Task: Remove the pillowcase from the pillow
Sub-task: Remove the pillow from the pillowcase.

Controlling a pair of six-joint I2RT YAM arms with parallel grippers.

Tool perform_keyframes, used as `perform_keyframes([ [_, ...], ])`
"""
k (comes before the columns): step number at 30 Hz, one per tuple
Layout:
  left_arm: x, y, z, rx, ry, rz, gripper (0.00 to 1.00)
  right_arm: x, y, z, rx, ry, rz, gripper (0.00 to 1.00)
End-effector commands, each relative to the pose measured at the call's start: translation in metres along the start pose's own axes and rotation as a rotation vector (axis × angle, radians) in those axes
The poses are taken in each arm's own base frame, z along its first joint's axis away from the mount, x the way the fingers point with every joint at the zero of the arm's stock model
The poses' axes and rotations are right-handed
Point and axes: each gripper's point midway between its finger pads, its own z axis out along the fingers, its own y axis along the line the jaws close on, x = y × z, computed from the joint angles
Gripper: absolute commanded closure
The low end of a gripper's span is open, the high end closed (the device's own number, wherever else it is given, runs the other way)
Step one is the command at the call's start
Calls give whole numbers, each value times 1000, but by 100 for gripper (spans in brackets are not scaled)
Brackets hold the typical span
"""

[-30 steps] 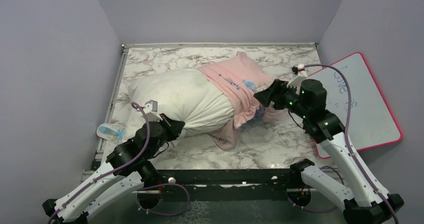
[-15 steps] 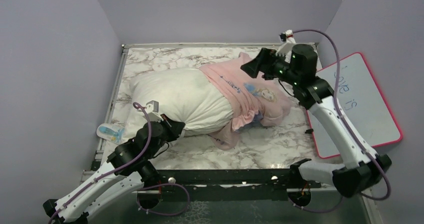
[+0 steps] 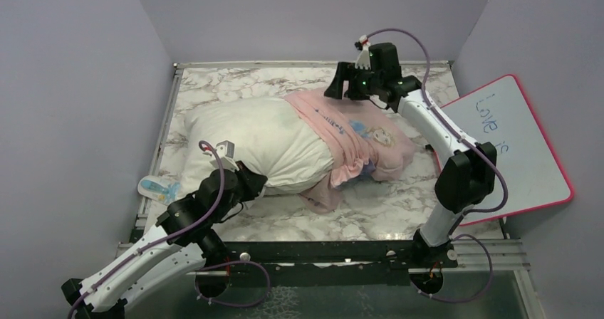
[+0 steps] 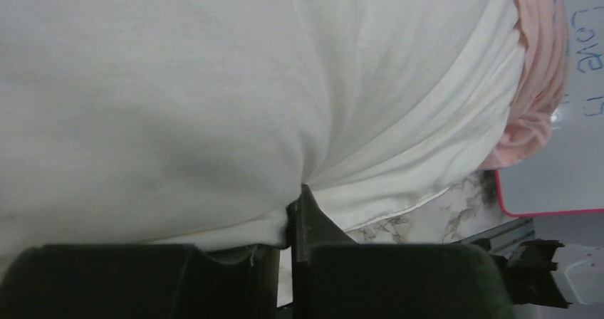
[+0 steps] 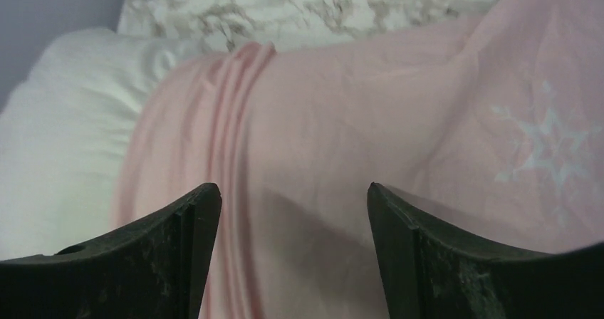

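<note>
White cloth fills my left wrist view. The plump plain white rectangular pillow (image 3: 249, 137) lies across the middle of the marble-patterned bench (image 3: 235, 84), its bare end toward the left edge. My left claw (image 3: 251, 184) is clamped on the pillow's near edge, with a fold of the white cover pinched between the two dark fingers (image 4: 310, 223).

The thin pale pink pillowcase (image 3: 356, 137), printed with a blonde princess and snowflakes, is bunched over the pillow's right end only. A flap of it trails onto the bench toward the near edge.

My right claw (image 3: 340, 90) hangs over the far part of that pink fabric, near the bench's far edge. Its jaws are spread wide with nothing between them, and I cannot tell whether the tips touch the cloth.

A pink-framed whiteboard (image 3: 523, 144) sits just off the right edge. A small blue object (image 3: 157, 189) lies at the left edge near the front corner.
</note>
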Motion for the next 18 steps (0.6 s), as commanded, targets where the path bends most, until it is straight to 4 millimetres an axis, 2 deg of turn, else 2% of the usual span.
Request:
perform_keyframes([
  [1, -29, -44, -17, 133, -12, 48, 69, 94, -18, 22, -20, 228, 26, 23],
  [3, -41, -60, -23, 163, -15, 94, 46, 119, -27, 24, 7, 261, 34, 24],
  [6, -63, -79, -29, 165, -20, 169, 31, 153, -42, 21, 53, 296, 56, 24],
  [8, -81, -95, -32, 169, -41, 217, 27, 182, -55, 17, 88, 332, 76, 25],
  [12, -127, -123, -32, 135, -135, 303, 22, 232, -68, 5, 101, 386, 123, 26],
  [14, -143, -124, -19, 45, -153, 363, 21, 253, -71, 1, 95, 389, 154, 27],
  [18, -154, -131, 22, -78, -122, 524, 17, 295, -78, -13, 110, 437, 236, 29],
])
